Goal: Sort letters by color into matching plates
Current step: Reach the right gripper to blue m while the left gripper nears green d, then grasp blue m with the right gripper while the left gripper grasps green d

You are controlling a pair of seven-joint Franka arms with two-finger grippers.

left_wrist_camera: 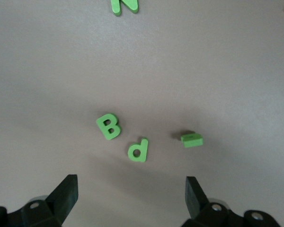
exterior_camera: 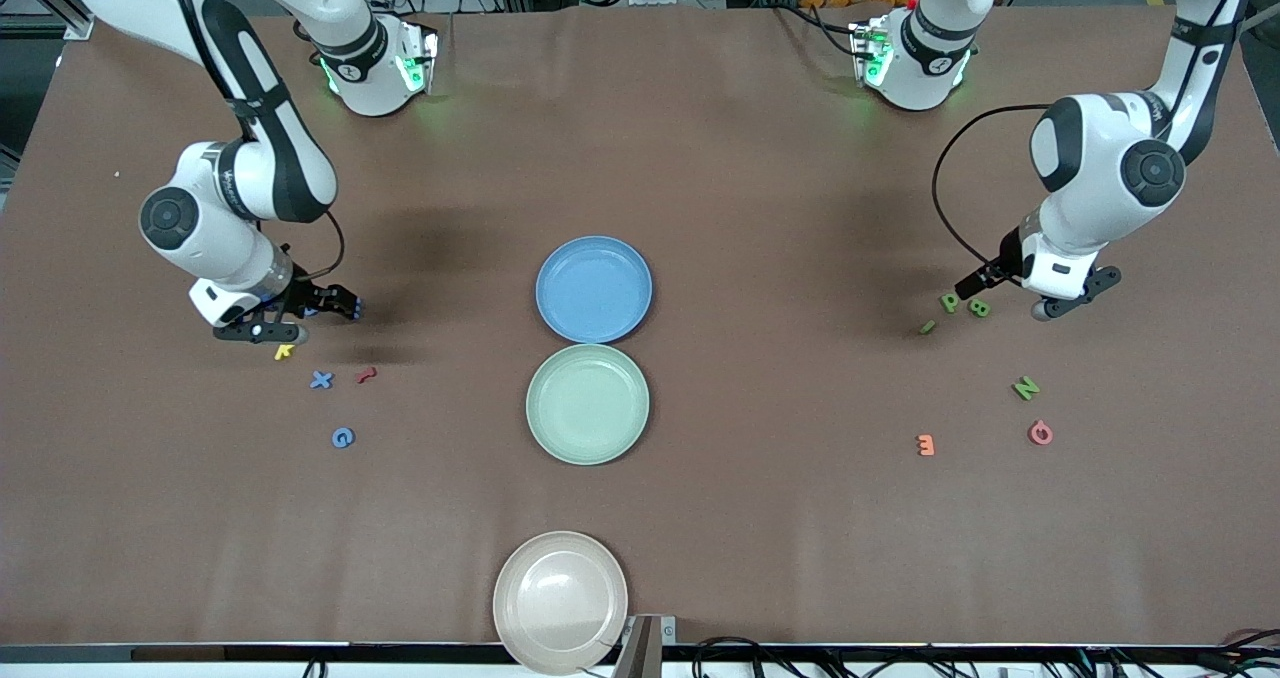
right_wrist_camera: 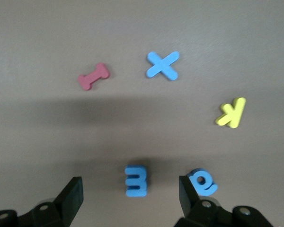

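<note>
Foam, light and squashy. That's what my right gripper (right_wrist_camera: 130, 191) is dealing with, low over the table at the right arm's end. Its fingers are spread wide on either side of the small blue foam letter shaped like an E (right_wrist_camera: 136, 181), not touching yet. A second blue letter, a round one (right_wrist_camera: 202, 182), sits just beside one finger (right_wrist_camera: 188, 194), so I judge a crowded pinch. I'd squeeze the E's flat outer edges gently; it should give, not slip. The round blue plate (exterior_camera: 594, 258) waits mid-table, and the pale green plate (exterior_camera: 587, 403) is nearer the camera. My left gripper (left_wrist_camera: 132, 194) hovers wide open over the green foam B (left_wrist_camera: 109, 126).
</note>
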